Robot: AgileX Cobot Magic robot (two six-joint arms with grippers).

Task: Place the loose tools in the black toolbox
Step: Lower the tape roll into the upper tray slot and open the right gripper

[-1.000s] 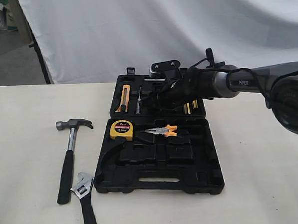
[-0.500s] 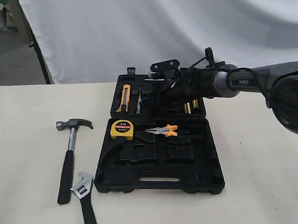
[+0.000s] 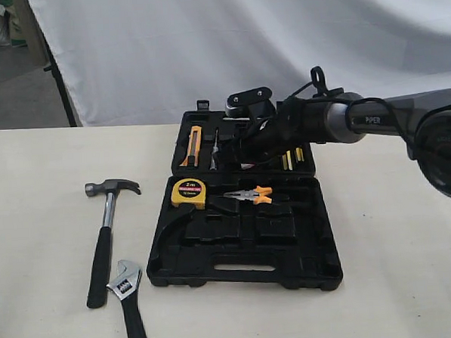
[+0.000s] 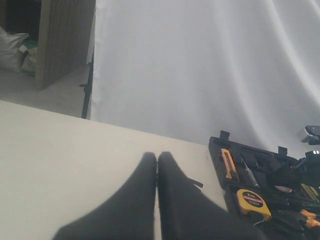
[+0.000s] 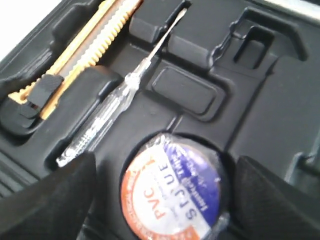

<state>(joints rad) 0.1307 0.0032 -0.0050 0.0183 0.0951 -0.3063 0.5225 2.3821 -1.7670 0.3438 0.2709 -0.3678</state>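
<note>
Nearest on the table (image 3: 32, 224), wrench (image 3: 129, 299) and hammer (image 3: 102, 247) lie loose left of your open toolbox (image 3: 239, 278). Farther back, your right gripper (image 5: 165, 175) spreads wide around the tape roll (image 5: 172, 197), seated in the rear half; your left gripper (image 4: 157, 165) is closed, empty.

My right gripper (image 5: 165, 202) has stayed almost where it was. The black toolbox (image 3: 322, 274) has slid a little, widening its gap to the hammer.
</note>
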